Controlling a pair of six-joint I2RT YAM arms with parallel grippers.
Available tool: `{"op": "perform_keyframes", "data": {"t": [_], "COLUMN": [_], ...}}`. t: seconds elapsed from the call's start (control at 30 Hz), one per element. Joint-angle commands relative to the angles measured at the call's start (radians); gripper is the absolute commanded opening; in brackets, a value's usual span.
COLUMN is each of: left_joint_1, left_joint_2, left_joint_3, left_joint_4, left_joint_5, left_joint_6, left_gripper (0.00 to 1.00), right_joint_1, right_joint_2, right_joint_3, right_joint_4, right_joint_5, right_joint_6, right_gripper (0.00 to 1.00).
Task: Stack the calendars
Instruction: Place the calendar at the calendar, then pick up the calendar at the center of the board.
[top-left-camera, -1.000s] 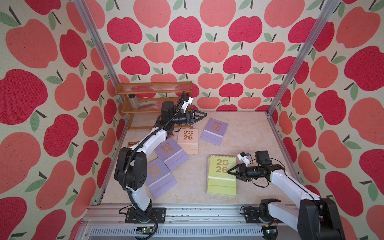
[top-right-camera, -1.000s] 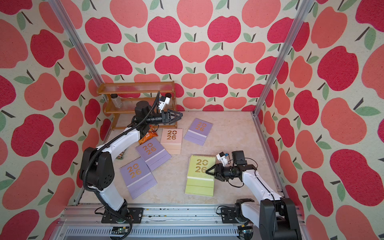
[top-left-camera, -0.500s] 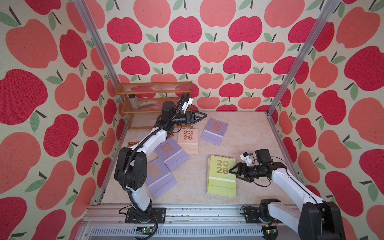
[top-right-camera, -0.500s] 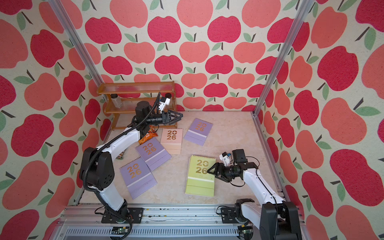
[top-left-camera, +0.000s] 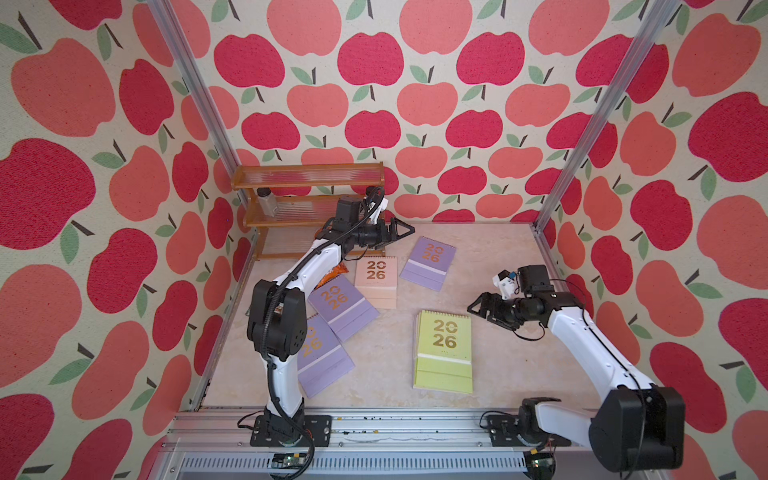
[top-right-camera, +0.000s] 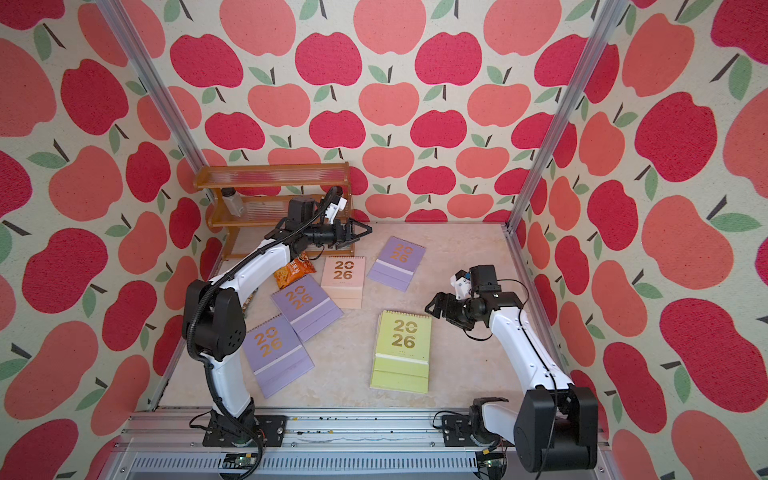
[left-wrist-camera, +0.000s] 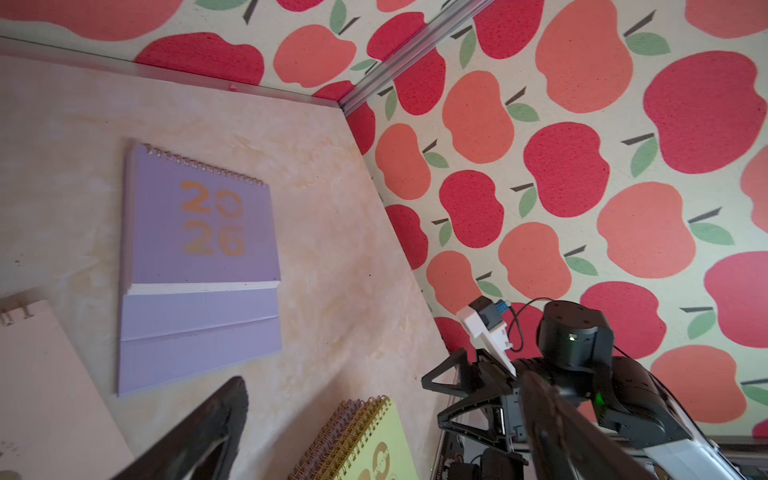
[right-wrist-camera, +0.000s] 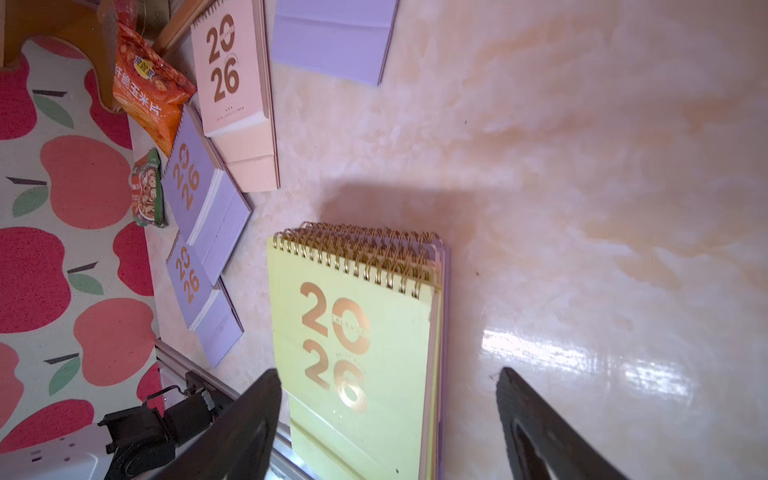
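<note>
Both jaw pairs apart, nothing held: L gripper (top-left-camera: 405, 232) near lilac calendar (top-left-camera: 428, 262), R gripper (top-left-camera: 474, 307) just beside yellow-green calendar stack (top-left-camera: 444, 347).

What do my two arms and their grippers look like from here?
Both alike: the left arm and right arm have white links between bulky black joint housings. The left gripper and right gripper carry black triangular open-frame fingers. A black cable runs along the left arm; a white camera bracket with a blue connector sits on the right wrist.
</note>
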Motion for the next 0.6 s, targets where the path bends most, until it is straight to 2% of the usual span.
{"op": "perform_keyframes", "data": {"t": [0.0, 0.27, 0.57], "left_joint_1": [-0.014, -0.08, -0.154], "left_joint_2": [0.098, 0.302, 0.432], "left_joint_3": [0.082, 0.312, 0.494], "left_joint_4": [-0.164, -0.349, -0.474], "left_joint_5": [-0.113, -0.287, -0.578], "left_joint_6": [0.072, 0.148, 0.179], "left_gripper": [1.0, 0.99, 0.99], "right_joint_1": [-0.013, -0.034, -0.035], "right_joint_2": [0.097, 0.376, 0.672], "right_joint_3": [0.109, 0.357, 0.537], "right_joint_4": [0.049, 0.123, 0.217], "right_joint_5": [0.03, 0.003, -0.055], "right_joint_6": [-0.028, -0.032, 0.002], "right_gripper": [0.84, 0.84, 0.84]}}
